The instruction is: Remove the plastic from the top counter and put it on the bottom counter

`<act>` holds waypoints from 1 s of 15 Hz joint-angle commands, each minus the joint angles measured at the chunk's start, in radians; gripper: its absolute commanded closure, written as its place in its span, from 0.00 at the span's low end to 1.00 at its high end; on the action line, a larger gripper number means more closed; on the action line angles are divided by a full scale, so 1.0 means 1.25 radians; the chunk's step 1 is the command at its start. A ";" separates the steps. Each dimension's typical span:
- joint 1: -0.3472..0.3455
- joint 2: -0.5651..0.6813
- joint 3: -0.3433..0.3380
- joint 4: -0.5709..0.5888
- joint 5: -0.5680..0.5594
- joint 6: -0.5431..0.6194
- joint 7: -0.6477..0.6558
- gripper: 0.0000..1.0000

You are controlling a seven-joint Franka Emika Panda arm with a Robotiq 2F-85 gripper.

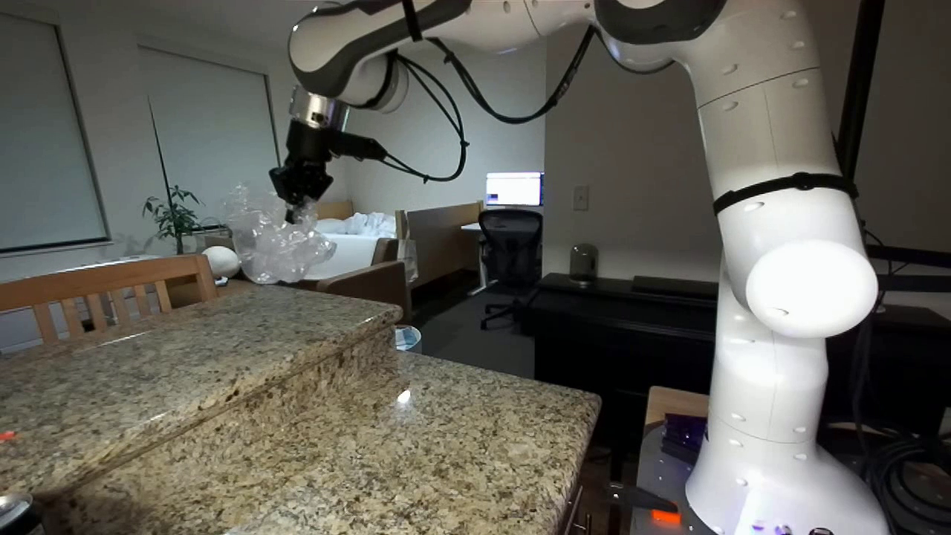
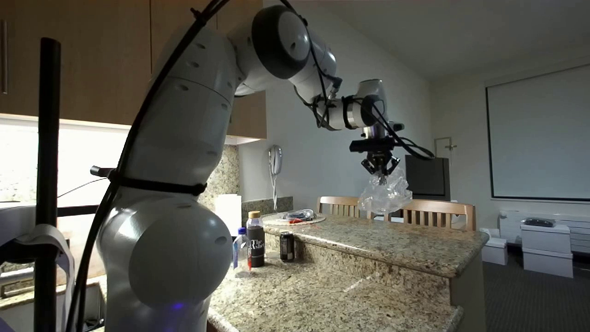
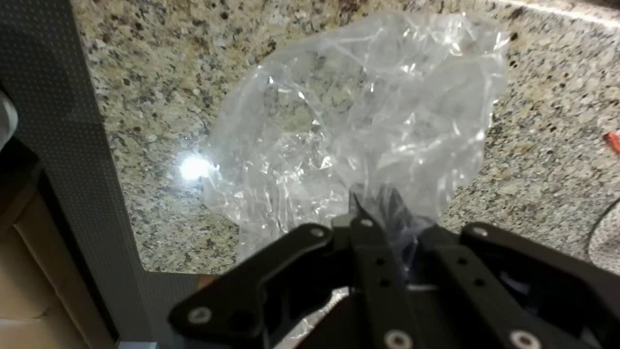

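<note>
The clear crumpled plastic point(image 1: 271, 245) hangs from my gripper point(image 1: 295, 212), and it shows in both exterior views point(image 2: 386, 196). In the wrist view the plastic point(image 3: 358, 126) spreads ahead of the fingers, and part of it is pinched between the fingertips point(image 3: 378, 203). My gripper point(image 2: 382, 178) is shut on it, pointing down over the raised top counter point(image 2: 392, 240). The plastic looks lifted off the granite; the exact gap cannot be told. The bottom counter point(image 1: 416, 453) is the lower granite level on the robot's side, also seen in an exterior view point(image 2: 313, 295).
On the bottom counter stand a black can point(image 2: 286, 246), a dark bottle point(image 2: 255, 240) and a clear bottle with a blue cap point(image 2: 240, 249). A round mat point(image 2: 276, 220) with items lies at the top counter's far end. Wooden chairs point(image 2: 438, 213) stand behind it.
</note>
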 commanded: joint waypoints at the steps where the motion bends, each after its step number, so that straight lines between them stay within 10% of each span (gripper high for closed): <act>1: 0.009 -0.020 -0.010 -0.005 0.002 -0.018 -0.003 0.91; 15: 0.027 -0.273 0.013 -0.269 0.200 -0.050 -0.213 0.92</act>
